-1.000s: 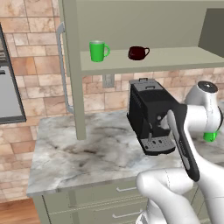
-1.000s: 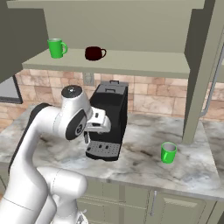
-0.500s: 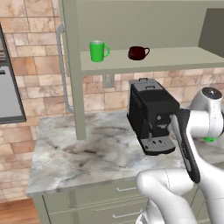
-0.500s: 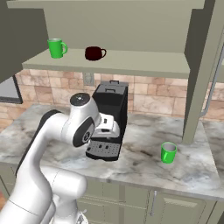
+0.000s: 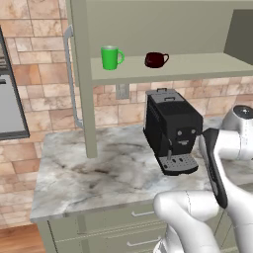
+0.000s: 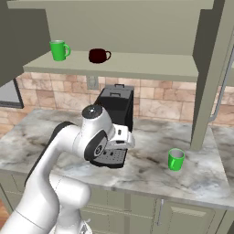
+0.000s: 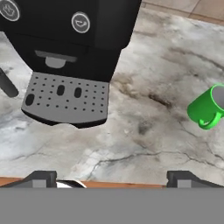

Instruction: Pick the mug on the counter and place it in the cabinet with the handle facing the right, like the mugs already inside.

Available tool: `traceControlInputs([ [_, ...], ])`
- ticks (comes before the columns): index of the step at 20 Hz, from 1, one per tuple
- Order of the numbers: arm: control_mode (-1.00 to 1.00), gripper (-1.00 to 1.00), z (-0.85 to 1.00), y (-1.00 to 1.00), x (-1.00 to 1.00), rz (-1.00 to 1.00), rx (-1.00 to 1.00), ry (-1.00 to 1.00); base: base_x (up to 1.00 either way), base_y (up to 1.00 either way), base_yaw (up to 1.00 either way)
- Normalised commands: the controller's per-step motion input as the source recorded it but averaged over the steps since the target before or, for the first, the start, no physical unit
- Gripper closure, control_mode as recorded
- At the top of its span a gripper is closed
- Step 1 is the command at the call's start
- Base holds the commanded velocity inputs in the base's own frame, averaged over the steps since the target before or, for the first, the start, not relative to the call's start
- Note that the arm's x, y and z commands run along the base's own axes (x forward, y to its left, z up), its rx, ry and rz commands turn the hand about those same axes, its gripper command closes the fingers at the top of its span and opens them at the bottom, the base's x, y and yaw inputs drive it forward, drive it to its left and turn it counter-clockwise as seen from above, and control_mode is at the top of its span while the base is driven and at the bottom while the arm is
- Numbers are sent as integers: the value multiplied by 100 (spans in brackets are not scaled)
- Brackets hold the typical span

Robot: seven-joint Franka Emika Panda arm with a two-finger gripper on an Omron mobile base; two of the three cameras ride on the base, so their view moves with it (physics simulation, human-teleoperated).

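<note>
The green mug (image 6: 175,159) stands upright on the marbled counter (image 6: 151,171), right of the black coffee machine (image 6: 115,116). In the hand view the mug (image 7: 205,107) sits at the right edge, its loop handle (image 7: 210,123) on its near lower side. My gripper (image 7: 111,179) is open with nothing between its widely spread tips. It hovers over the counter in front of the machine's drip tray (image 7: 65,98), left of the mug and apart from it. The open cabinet's shelf (image 6: 137,68) runs above the machine.
A lime-green mug (image 5: 112,57) and a dark red mug (image 5: 156,60) stand on the shelf, handles to the right. The cabinet's open doors, each with a long silver bar (image 5: 69,79) (image 6: 224,87), flank the counter. Drawers (image 5: 113,227) lie below.
My arm has swung toward the right, carrying the hand from the coffee machine's left side across its front, nearer the green mug. The jaws have stayed open.
</note>
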Motion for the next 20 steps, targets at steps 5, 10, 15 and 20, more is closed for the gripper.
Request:
traceControlInputs([
  [5,-100,-100,-14,-39,0,0,-1,0,0,0,0],
  [10,-100,-100,-12,-40,0,0,0,0,0,0,0],
  [15,-100,-100,-15,-41,0,0,0,0,0,0,0],
  [20,-100,-100,-16,-37,0,-2,0,0,0,0,0],
])
